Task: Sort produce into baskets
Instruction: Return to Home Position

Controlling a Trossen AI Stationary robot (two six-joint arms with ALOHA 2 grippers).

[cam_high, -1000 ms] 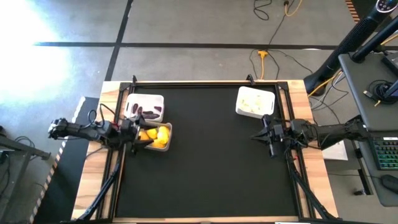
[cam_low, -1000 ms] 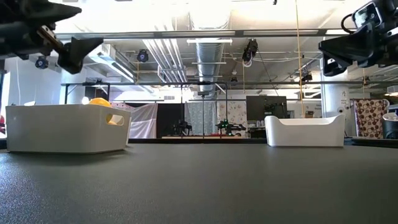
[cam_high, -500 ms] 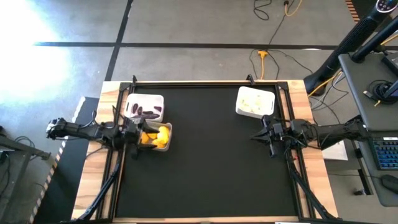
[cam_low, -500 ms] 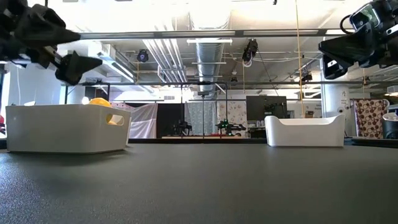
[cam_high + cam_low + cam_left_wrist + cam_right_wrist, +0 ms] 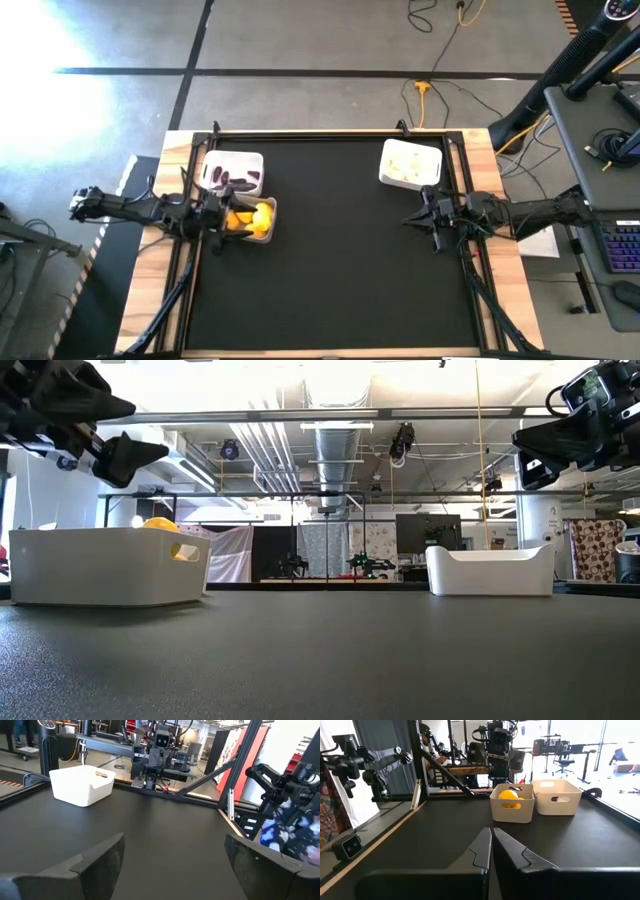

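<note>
Three white baskets stand on the black table. One (image 5: 233,171) at the far left holds dark purple pieces. One (image 5: 252,220) just in front of it holds yellow lemons (image 5: 509,795). One (image 5: 410,164) at the far right holds white bulbs. My left gripper (image 5: 216,222) is open and empty, above the left rim of the lemon basket (image 5: 105,565). Its fingers stand wide apart in the left wrist view (image 5: 172,865). My right gripper (image 5: 421,218) is shut and empty, above the table in front of the bulb basket, and points toward the table's left edge (image 5: 491,850).
A black frame rail (image 5: 330,134) runs round the mat on the wooden table top. A wide stretch of bare black mat (image 5: 340,260) lies between the two arms and toward the near edge.
My left gripper has drawn back a little toward the table's left edge, from over the lemon basket to above its left rim. It has come down a little. The baskets and the produce have not moved.
</note>
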